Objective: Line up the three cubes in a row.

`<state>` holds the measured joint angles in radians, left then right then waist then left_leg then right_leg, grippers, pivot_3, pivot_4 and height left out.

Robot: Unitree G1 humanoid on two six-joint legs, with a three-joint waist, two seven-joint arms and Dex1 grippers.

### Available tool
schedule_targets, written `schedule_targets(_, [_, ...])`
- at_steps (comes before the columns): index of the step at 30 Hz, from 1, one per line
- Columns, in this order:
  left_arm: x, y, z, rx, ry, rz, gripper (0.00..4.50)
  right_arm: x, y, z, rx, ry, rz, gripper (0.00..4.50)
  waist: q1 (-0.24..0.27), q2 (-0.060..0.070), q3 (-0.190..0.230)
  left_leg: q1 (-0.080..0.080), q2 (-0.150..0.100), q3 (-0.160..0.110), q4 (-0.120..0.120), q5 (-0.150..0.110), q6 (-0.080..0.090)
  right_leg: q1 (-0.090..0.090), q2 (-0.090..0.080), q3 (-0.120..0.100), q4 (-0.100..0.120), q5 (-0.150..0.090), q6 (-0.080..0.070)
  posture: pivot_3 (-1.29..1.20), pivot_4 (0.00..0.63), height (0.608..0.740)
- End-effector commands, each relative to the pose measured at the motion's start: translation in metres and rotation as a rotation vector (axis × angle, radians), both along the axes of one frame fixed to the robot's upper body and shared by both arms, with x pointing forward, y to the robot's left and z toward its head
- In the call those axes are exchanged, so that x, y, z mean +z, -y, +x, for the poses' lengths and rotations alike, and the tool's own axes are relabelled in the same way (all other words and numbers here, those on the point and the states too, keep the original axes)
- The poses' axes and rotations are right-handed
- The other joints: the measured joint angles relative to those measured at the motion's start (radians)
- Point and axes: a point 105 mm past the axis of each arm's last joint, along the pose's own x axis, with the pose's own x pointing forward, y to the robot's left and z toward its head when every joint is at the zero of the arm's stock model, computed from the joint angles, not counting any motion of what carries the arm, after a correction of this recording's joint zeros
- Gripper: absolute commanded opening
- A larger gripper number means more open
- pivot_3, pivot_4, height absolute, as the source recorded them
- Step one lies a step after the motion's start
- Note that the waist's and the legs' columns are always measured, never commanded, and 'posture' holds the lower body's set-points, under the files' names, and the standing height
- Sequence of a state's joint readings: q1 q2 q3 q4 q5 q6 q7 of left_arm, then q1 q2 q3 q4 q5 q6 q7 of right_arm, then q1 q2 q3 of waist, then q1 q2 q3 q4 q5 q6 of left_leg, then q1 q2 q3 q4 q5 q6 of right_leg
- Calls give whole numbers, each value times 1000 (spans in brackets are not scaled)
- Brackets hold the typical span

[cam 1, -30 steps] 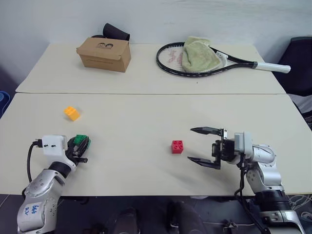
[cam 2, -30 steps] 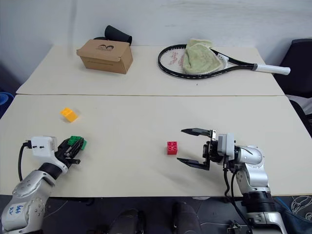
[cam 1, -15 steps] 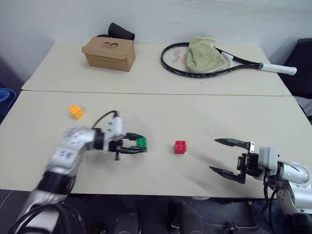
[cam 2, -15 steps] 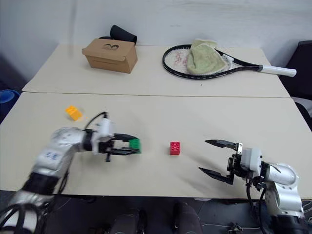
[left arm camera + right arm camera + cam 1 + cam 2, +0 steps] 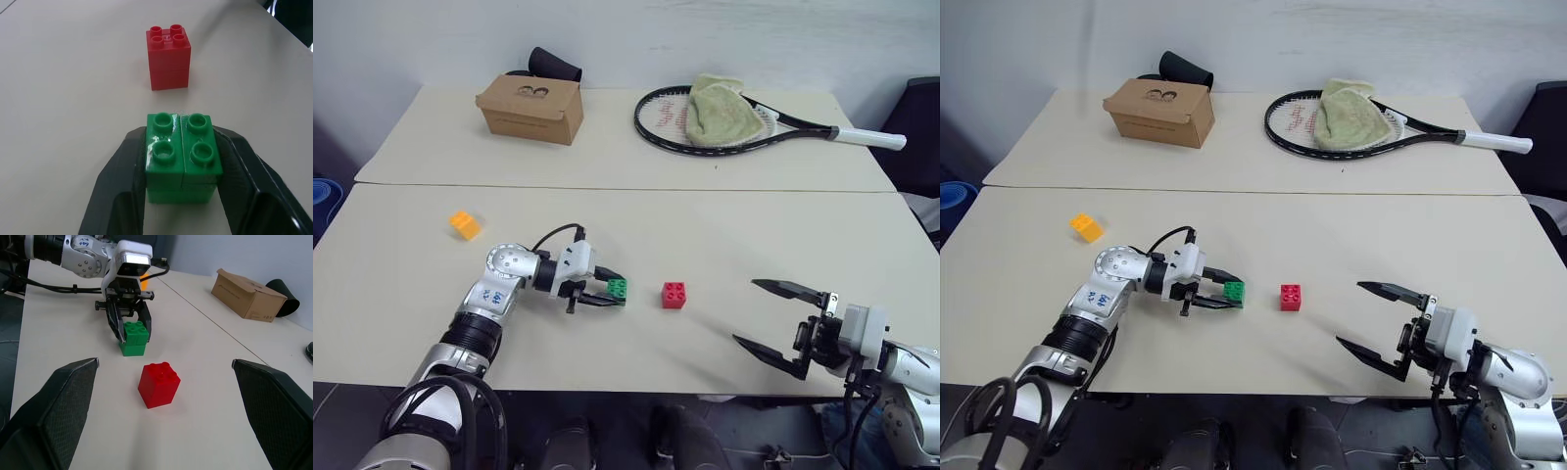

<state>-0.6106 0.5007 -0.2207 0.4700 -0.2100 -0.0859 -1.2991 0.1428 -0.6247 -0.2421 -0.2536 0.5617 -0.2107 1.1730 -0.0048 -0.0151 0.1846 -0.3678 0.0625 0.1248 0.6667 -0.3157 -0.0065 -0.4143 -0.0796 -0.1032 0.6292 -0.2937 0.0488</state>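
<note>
The orange-yellow cube (image 5: pixel 463 224) sits alone on the near table (image 5: pixel 636 211), toward its left edge and well apart from the other two; the left gripper (image 5: pixel 607 294) reaches in from the left, its two black fingers (image 5: pixel 117 174) set narrow along the sides of the green cube (image 5: pixel 618 287), which rests studs-up on the table near the middle of the front half; whether the fingers press it or merely flank it cannot be told; blue handwriting shows on the left forearm but cannot be read; the red cube (image 5: pixel 674 295) stands just to the right of the green one, a small gap between them, studs up as well; the right gripper (image 5: pixel 781 320) hovers near the front right corner with its fingers spread wide and nothing between them; on the far table, a brown cardboard box (image 5: pixel 530 108) with a small dark printed mark on its lid, too small to read, lies toward the left; a black racket (image 5: pixel 754 122) with red lettering on its strings, unreadable, lies toward the right with a pale green towel (image 5: pixel 715 110) over its head.
</note>
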Motion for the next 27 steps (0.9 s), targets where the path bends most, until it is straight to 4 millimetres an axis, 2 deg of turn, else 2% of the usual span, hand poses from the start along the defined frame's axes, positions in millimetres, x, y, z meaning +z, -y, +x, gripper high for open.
schedule_targets(1, [32,-34,3,108,108,-70,3308,13,-4,0,35,23,12,4500,-1,-1,1,-1,1,0,0,0,-1,0,0,0,0,0,0,0,150,740])
schedule_targets(4, [35,-70,-11,199,125,-53,3308,13,-6,2,69,12,10,4500,-1,-1,1,-1,2,-1,0,1,-2,-1,-1,0,1,-1,-2,0,150,740])
schedule_targets(7, [26,-115,-35,381,108,-47,3308,11,-8,7,100,0,15,4500,-7,-1,1,0,3,-1,-2,1,-2,-1,-3,1,0,-1,-3,0,150,740])
schedule_targets(9, [19,-144,-53,532,100,-55,3308,9,-11,10,118,4,25,4500,-14,-1,1,0,3,-1,-2,0,-1,-1,-4,1,0,-1,-3,0,150,740])
schedule_targets(11, [15,-180,-70,777,115,-110,3308,11,-15,15,124,28,56,4500,-15,-1,1,-1,3,-2,-2,-4,4,-1,-5,-1,-1,-1,-3,0,150,740])
schedule_targets(13, [18,-217,-88,1053,143,-221,3656,9,-23,17,164,-41,103,4500,-16,-1,1,0,2,-3,-2,-5,6,-1,-7,-1,-1,-1,-3,0,150,740])
schedule_targets(16, [14,-250,-120,1313,135,-340,4383,19,-35,24,166,8,160,4500,-11,-2,1,0,1,-5,-2,-5,6,0,-10,-3,0,-1,-3,0,150,740])
schedule_targets(19, [6,-269,-150,1499,133,-403,4448,22,-45,27,188,26,185,4500,-11,-2,1,0,0,-5,-2,-6,7,1,-12,-4,0,-1,-3,0,150,740])
schedule_targets(21, [7,-274,-154,1558,149,-445,4448,21,-48,29,194,26,184,4500,3,-2,0,0,0,-5,-2,-6,7,0,-12,-5,-1,-1,-3,0,150,740])
schedule_targets(22, [12,-273,-149,1557,135,-508,4448,21,-49,30,199,27,182,4500,10,-3,0,-1,0,-5,-2,-6,7,0,-12,-5,-1,-1,-3,0,150,740])
schedule_targets(25, [29,-261,-122,1470,97,-605,4448,20,-51,32,210,24,177,4500,25,-3,0,-1,-1,-6,-1,-6,7,1,-13,-6,-1,-1,-3,0,150,740])
schedule_targets(27, [43,-256,-88,1404,105,-601,4448,18,-52,34,221,22,167,4500,31,-4,-1,-1,-1,-6,-1,-6,7,1,-13,-7,-1,-1,-4,0,150,740])
